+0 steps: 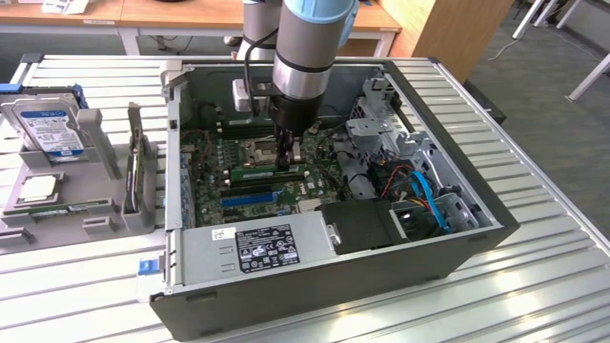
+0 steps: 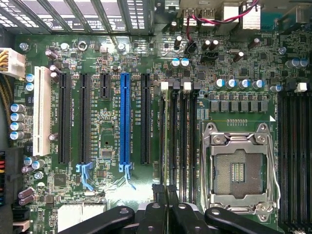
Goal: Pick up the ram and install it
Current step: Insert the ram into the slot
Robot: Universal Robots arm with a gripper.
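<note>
The gripper is low over the motherboard, and its fingers are clenched on the top edge of the ram. In the exterior view the ram stands on its edge at 5 o'clock from the CPU socket and at 1 o'clock from the blue slot.

Thin green ram, edge-down on motherboard

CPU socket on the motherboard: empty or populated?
Empty. The wrist view shows bare contacts inside the CPU socket, no processor seated.
</note>
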